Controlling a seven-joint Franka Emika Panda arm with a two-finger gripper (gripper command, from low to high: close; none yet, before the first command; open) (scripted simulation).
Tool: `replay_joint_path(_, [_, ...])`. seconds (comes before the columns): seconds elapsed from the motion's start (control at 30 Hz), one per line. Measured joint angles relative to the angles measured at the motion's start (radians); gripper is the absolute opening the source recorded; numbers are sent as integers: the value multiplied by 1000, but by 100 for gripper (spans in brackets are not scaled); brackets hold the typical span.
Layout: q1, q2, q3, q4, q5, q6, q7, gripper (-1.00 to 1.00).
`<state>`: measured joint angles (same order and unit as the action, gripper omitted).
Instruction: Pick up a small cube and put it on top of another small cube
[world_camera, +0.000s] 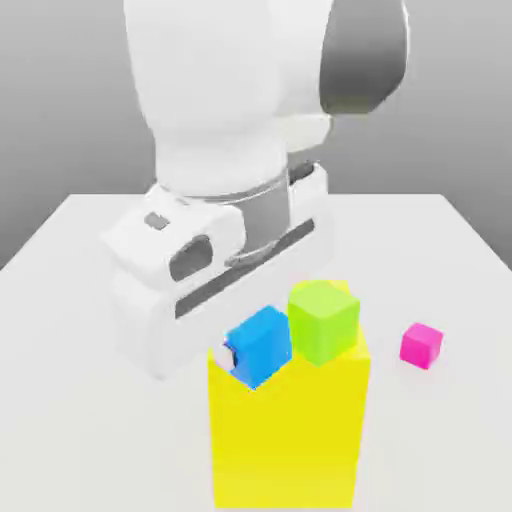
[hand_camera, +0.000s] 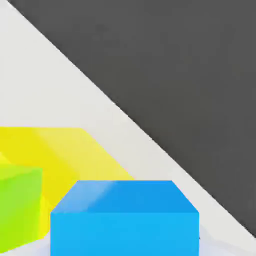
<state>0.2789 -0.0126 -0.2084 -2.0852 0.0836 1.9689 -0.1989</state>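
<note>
Small cube (world_camera: 260, 345) beside cube (world_camera: 323, 320), atop block (world_camera: 288, 430).

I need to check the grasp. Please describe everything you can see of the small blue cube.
The small blue cube is plain, smooth and azure, with sharp edges and no markings. It sits turned at an angle just under the gripper, one pale finger against its side. It appears in front of the large yellow block, beside the green cube. Whether it rests on anything cannot be told.

The small plain azure-blue cube (world_camera: 260, 345) sits tilted at the hand's tip, above the tall yellow block's top and just beside the lime-green cube. The small magenta cube (world_camera: 421, 345) rests apart on the white bench.
</note>
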Motion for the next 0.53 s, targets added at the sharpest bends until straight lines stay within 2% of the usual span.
replay_joint_path(0.17, [32, -166, 27, -83, -91, -20, -88, -100])
replay_joint_path(0.23, [33, -222, 36, -148, -117, 18, -101, -100])
replay_joint_path(0.33, [36, -209, 33, -235, -124, 129, -108, -100])
replay_joint_path(0.37, [36, -197, 32, -261, -123, 167, -110, 100])
replay_joint_path(0.53, [36, -197, 32, -261, -123, 167, -110, 100])
